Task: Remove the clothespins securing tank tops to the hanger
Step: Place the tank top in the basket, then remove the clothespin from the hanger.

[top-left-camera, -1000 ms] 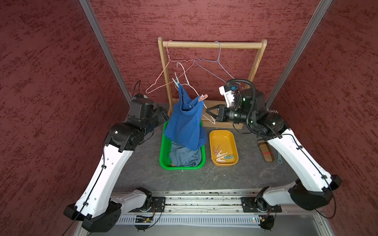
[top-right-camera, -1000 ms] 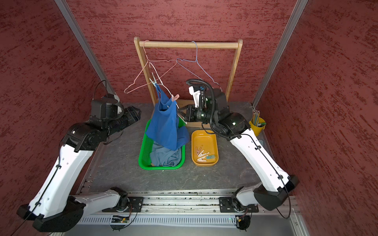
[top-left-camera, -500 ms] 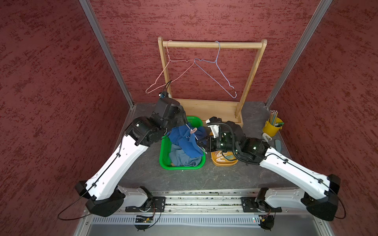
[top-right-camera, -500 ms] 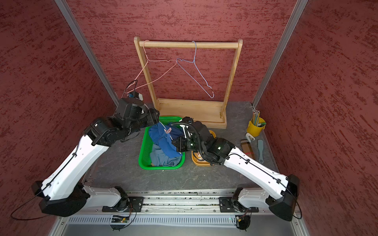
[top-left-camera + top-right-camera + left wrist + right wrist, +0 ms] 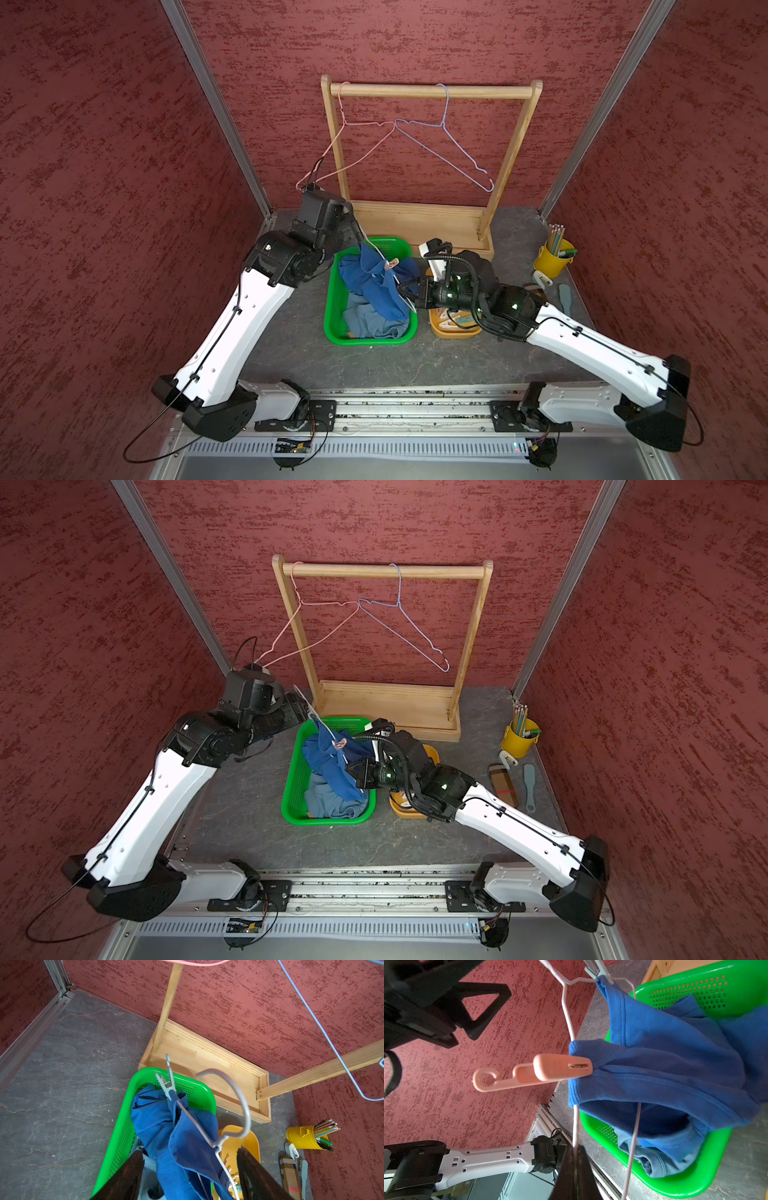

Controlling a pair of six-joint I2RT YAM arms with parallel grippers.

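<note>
Lowered in front of the wooden rack [image 5: 432, 90] since a second ago, the pink clothespin [image 5: 542, 1071] pins the royal blue tank top [image 5: 374, 286] to the white hanger [image 5: 247, 1109], low over the green basket [image 5: 332, 299]. Its wire is clamped in the right gripper [image 5: 574, 1150]; the left gripper [image 5: 189, 1154] gapes wide, holding nothing.

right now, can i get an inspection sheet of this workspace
surface: grey tabletop, no spills seen
job's things: royal blue tank top on white hanger sagging into green basket, pink clothespin and pale clothespin clipped on; grey-blue top in basket; loose clothespins in orange tray
clutter: yellow cup of pencils, flat tools beside it
grippers: left end effector open; right end effector shut on white hanger
cables: black cable arcs over right wrist
surroundings: red walls, wooden rack, two empty hangers
</note>
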